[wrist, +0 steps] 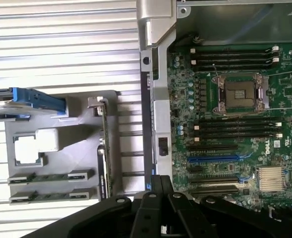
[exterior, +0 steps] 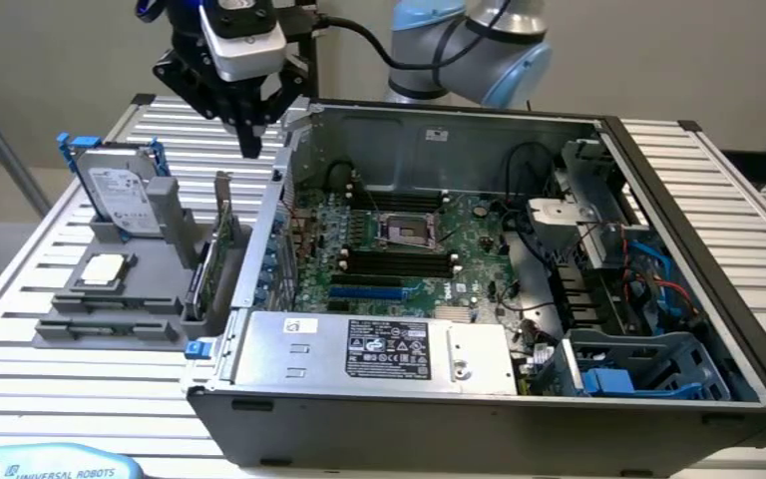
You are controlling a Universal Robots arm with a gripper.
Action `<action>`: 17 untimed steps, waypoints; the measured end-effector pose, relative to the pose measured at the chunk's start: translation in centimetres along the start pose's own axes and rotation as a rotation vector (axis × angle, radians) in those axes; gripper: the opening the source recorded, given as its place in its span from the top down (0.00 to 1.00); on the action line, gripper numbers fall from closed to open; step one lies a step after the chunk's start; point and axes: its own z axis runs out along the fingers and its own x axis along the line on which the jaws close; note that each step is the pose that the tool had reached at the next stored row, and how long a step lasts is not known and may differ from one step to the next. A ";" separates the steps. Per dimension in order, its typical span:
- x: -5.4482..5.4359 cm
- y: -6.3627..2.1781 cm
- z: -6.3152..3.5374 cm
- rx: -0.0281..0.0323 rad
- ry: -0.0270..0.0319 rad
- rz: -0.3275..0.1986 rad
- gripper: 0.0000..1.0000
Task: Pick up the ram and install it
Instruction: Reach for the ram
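Ram (wrist: pixel 50 177) not yet picked up — memory slots (wrist: pixel 235 126) empty.
It lies in the tray (wrist: pixel 76 148); gripper (exterior: pixel 250 150) hovers over the counter (wrist: pixel 61 49) — fingers (wrist: pixel 155 193) together, empty.

Matt grey plastic holder (exterior: pixel 111 329), bare sheet-metal case (exterior: pixel 410 140), ribbed metal table (exterior: pixel 37 399).

Oblique exterior, roughly overhead wrist; motherboard (exterior: pixel 477 215) shared

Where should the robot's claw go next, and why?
Probably sideways to the grey tray, over the ram. The gripper hangs beside the case holding nothing, and the ram lies in that tray.
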 end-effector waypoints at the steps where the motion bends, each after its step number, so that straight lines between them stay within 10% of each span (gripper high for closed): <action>1: 0.4 -0.14 -0.01 0.0000 0.0000 0.000 0.89; 17: 7.6 -2.37 -0.26 0.0000 0.0000 0.000 0.89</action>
